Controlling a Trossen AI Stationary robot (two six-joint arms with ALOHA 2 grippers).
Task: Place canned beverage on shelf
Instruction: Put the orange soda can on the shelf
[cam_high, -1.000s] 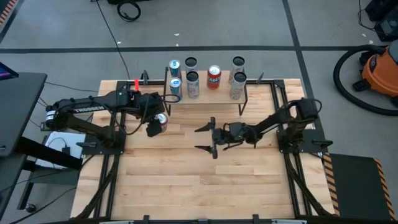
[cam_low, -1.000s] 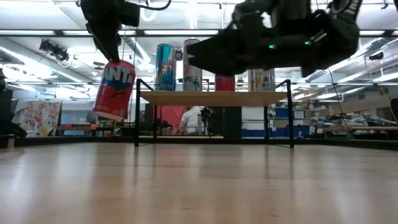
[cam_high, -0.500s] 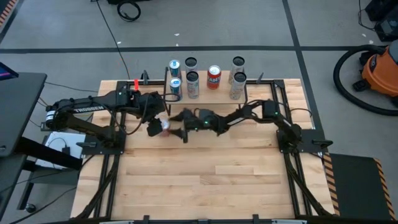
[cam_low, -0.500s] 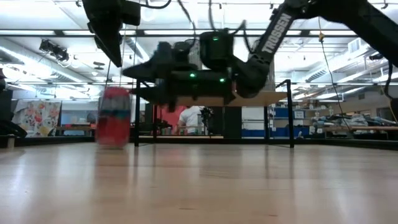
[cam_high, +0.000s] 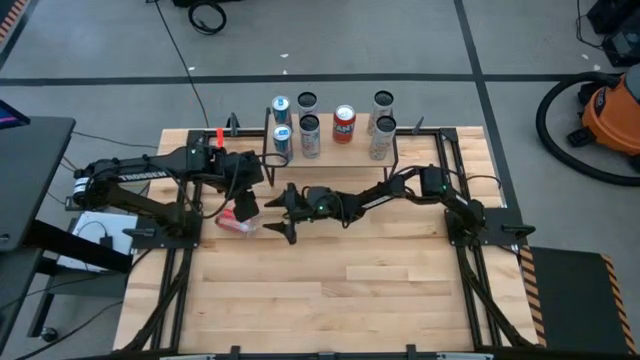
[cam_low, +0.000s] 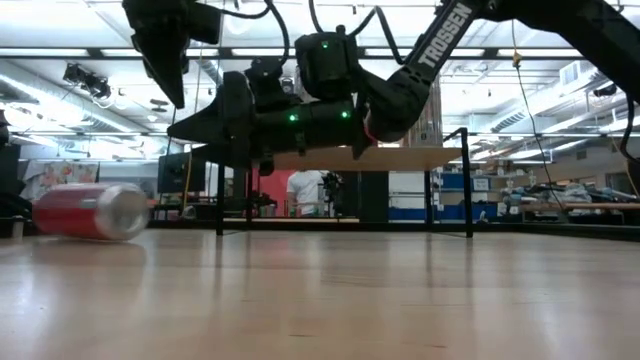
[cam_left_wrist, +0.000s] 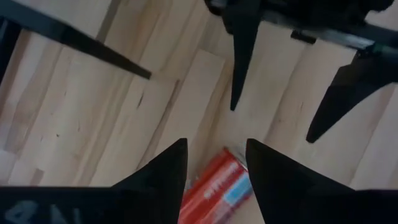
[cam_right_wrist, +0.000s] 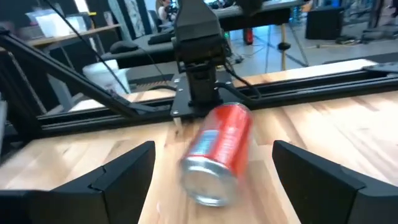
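A red can lies on its side on the wooden tabletop, left of the middle; it also shows in the low view. My left gripper hangs open above it, and the can shows below its fingers. My right gripper is open and level, pointing toward the table's left at the can, a little short of it. The shelf stands at the far edge with several upright cans on it.
The shelf's black legs stand just beyond both grippers. Black rails run along the table's left and right sides. The near half of the tabletop is bare wood. A person stands in the room beyond.
My left gripper has let go of the red can, which dropped to the table, came to lie on its side and moved toward the table's left edge. My right gripper has swung from right of the middle toward the left, up to the can, staying open.
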